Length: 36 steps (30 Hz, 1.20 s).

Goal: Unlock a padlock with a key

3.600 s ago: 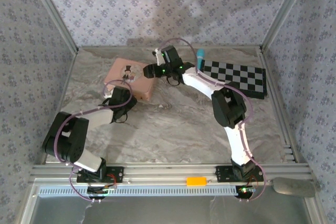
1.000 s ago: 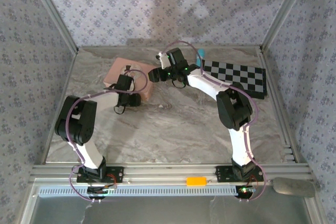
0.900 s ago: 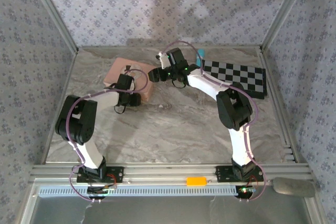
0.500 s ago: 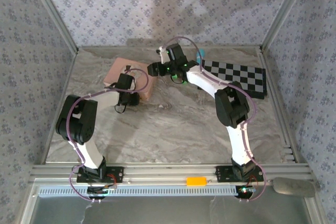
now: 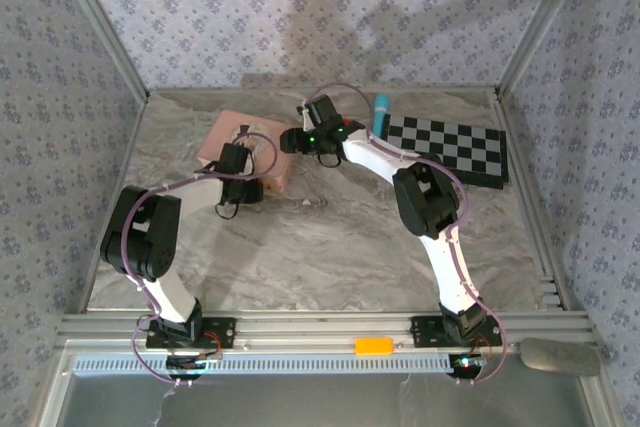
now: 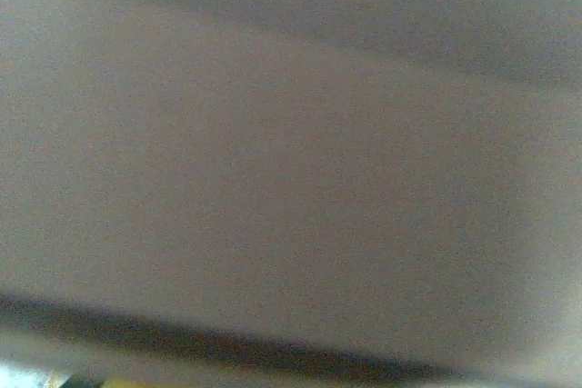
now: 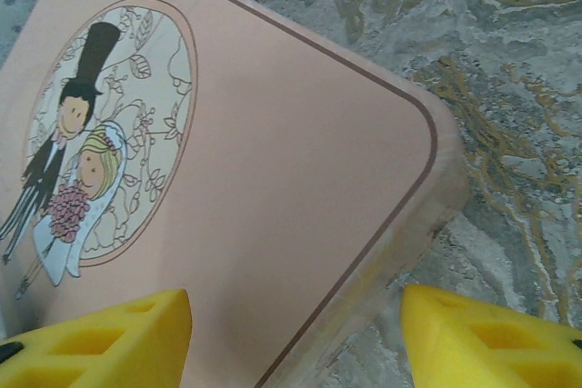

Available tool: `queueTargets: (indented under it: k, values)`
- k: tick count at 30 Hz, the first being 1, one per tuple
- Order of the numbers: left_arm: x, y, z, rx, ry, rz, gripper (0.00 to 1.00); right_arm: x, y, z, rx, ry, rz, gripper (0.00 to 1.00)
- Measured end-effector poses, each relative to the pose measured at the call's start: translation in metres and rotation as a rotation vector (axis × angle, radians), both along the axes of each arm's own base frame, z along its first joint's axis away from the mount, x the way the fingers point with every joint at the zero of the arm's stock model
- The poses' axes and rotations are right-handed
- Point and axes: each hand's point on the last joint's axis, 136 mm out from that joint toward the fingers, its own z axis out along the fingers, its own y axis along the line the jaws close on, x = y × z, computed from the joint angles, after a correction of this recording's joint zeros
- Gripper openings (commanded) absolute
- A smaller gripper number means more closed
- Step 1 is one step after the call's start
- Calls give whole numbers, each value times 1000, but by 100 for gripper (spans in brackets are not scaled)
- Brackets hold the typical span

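Observation:
The pink box (image 5: 243, 143) with a cartoon couple on its lid (image 7: 236, 188) lies at the back left of the table. My left gripper (image 5: 243, 187) is pressed against the box's near side; its wrist view is a blurred grey-pink surface, so its jaws stay hidden. My right gripper (image 7: 291, 343) is open above the box's right corner (image 5: 292, 139), one yellow fingertip (image 7: 100, 343) over the lid and the other (image 7: 491, 338) over the table. The padlock is hidden. A tiny pale speck (image 5: 312, 204) lies on the table; whether it is the key I cannot tell.
A black-and-white checkerboard (image 5: 445, 147) lies at the back right, with a teal object (image 5: 381, 107) standing by its left end. Patterned walls and metal posts close in the marble table (image 5: 340, 247). An orange tag (image 5: 373, 346) sits on the front rail.
My right wrist has dropped toward the box's corner. My left gripper has edged slightly right along the box's near side. The box has stayed put.

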Motion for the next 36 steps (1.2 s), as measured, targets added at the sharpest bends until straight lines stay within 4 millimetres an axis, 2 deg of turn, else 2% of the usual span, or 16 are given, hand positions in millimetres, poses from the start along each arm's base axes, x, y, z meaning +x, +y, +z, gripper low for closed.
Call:
queueTargets:
  k: [8,20,30,36]
  values:
    - [3,13,9,-168,-13,112,0,0,-7,-8,-26,24,-42,61]
    - [7,32,20,-326,-75,216,0,3,-5,-8,12,22,-63,53]
    - [12,31,33,-456,-152,284,0,4,-4,-7,17,19,-62,51]
    - [15,50,34,-543,-215,400,0,4,-4,-7,19,18,-60,50]
